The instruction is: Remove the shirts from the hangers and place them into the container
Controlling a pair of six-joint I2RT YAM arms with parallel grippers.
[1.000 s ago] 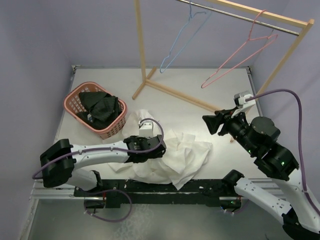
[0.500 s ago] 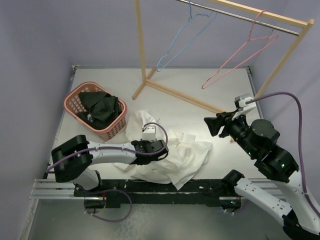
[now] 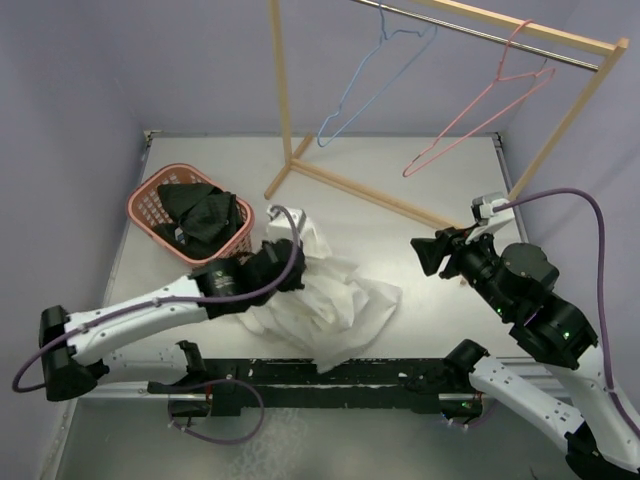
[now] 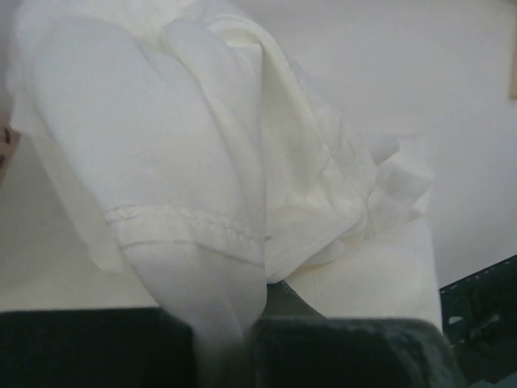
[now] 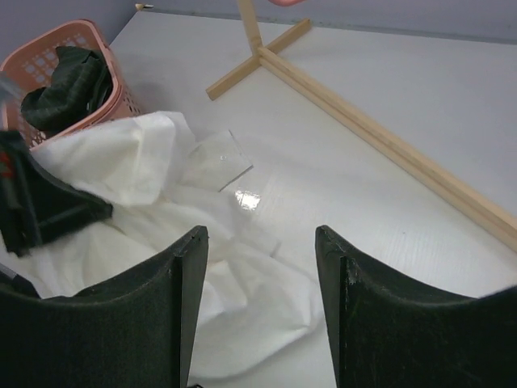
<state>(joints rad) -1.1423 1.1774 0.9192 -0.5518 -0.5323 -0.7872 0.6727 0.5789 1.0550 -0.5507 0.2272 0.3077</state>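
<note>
The white shirt (image 3: 335, 300) lies crumpled on the table near the front, off its hanger. My left gripper (image 3: 283, 262) is shut on its upper fold, and in the left wrist view the white cloth (image 4: 202, 162) is pinched between the dark fingers (image 4: 347, 352). The dark shirt (image 3: 200, 215) fills the pink basket (image 3: 143, 195) just left of that gripper. A blue hanger (image 3: 349, 90) and a pink hanger (image 3: 480, 122) hang bare on the rail. My right gripper (image 3: 425, 252) hovers open to the right of the white shirt (image 5: 161, 234), holding nothing.
The wooden rack's base bar (image 3: 350, 185) runs diagonally across the table behind the shirt, and its right leg (image 3: 560, 125) rises beside my right arm. Purple walls close in the left, back and right sides. The basket (image 5: 73, 36) stands near the left wall.
My left gripper has shut on the white shirt and risen, lifting the cloth with it. The right arm has barely moved.
</note>
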